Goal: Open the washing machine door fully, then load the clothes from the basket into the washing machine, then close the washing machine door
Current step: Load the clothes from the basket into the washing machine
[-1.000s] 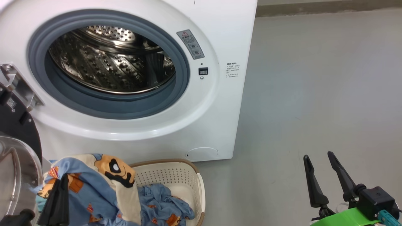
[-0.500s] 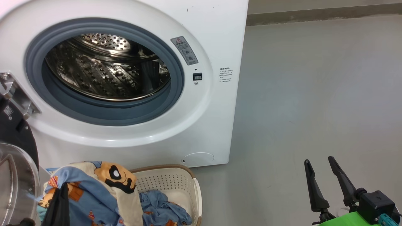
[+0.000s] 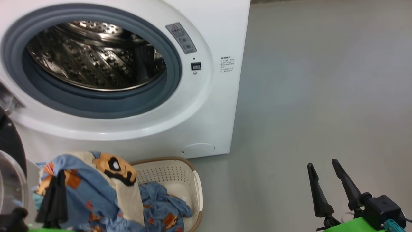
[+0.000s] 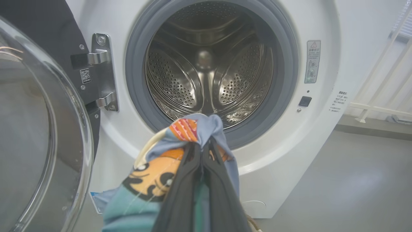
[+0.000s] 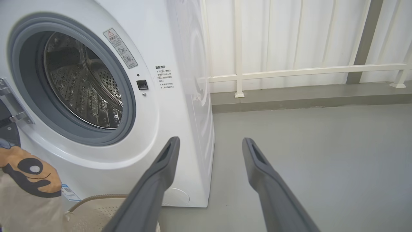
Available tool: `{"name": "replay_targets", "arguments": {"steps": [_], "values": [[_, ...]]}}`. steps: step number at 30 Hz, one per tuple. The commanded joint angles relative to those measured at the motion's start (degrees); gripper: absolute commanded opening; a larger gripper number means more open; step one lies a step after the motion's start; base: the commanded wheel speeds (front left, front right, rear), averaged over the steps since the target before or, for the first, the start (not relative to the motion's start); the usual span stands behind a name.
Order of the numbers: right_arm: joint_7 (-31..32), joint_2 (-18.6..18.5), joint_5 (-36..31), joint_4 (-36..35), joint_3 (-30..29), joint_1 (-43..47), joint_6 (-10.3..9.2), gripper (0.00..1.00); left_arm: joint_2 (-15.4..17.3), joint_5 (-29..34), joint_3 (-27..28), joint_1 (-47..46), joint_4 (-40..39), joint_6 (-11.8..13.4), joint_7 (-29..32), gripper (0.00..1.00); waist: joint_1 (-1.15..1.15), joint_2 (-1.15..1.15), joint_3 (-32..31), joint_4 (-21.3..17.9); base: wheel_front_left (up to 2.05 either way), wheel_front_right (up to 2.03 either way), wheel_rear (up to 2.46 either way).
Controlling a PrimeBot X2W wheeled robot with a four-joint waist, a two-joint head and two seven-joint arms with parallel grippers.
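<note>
The left gripper (image 3: 59, 175) was low at the robot's left, its two dark fingers (image 4: 183, 193) pressed flat together and clenched on a fold of the clothes (image 3: 90, 196). In the left wrist view the fingers pointed straight at the drum (image 4: 206, 64). The pinched garment was bunched over their tips and hung down on either side, its long axis roughly vertical. A large orange cartoon face sat near its top. The rest of the clothes lay in the basket (image 3: 170, 175), which stood on the floor just in front of the washing machine (image 3: 209, 106), below its opening.

The right gripper (image 3: 323, 163) was held low at the robot's right over bare floor (image 3: 322, 80), well apart from the machine. Its fingers pointed up the head view and were spread apart, with nothing between them.

The washing machine door (image 4: 42, 129) stood swung open to the left on its metal hinge (image 4: 103, 71), the glass bowl bulging outward. A QR sticker (image 4: 85, 76) sat beside the hinge. A grey warning label (image 3: 181, 38) with a red triangle lay right of the rubber ring (image 3: 175, 80). The small print (image 3: 227, 64) beyond it was too fine to read
</note>
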Motion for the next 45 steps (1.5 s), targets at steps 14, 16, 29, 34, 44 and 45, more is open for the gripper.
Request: {"name": "replay_targets", "arguments": {"steps": [14,16,29,34,44,45], "values": [[-0.3,-0.4,0.8,-5.4,4.0,-3.1,0.09,1.00,9.7,-6.7,1.8,-20.8,0.6,0.1,-0.4,0.00,0.00,0.00,13.4,-4.4,0.00,0.00,0.00],[-0.3,-0.4,1.0,-5.9,4.4,-3.3,0.09,1.00,11.0,-7.3,1.4,-23.7,0.8,0.1,-0.4,0.00,0.00,0.00,14.7,-5.0,0.00,0.00,0.00],[-0.3,-0.4,3.0,-9.3,6.4,-3.6,0.09,1.00,19.3,-11.8,-4.4,-37.8,7.8,0.1,-0.4,0.00,0.00,0.00,24.3,-9.4,0.00,0.00,0.00],[-0.3,-0.4,4.1,-10.1,7.3,-3.9,0.09,1.00,22.8,-14.0,-8.7,-43.9,11.8,0.1,-0.4,0.00,0.00,0.00,28.3,-10.1,0.00,0.00,0.00],[-0.3,-0.4,6.0,-9.9,10.4,-4.3,0.09,1.00,28.3,-19.5,-19.3,-56.0,20.8,0.1,0.6,0.00,0.00,0.00,32.9,-11.4,0.00,0.00,0.00],[-0.3,-0.4,6.1,-9.9,10.5,-4.3,0.09,1.00,28.6,-20.0,-20.3,-57.3,21.6,0.1,1.2,0.00,0.00,0.00,33.2,-11.5,0.00,0.00,0.00]]}}
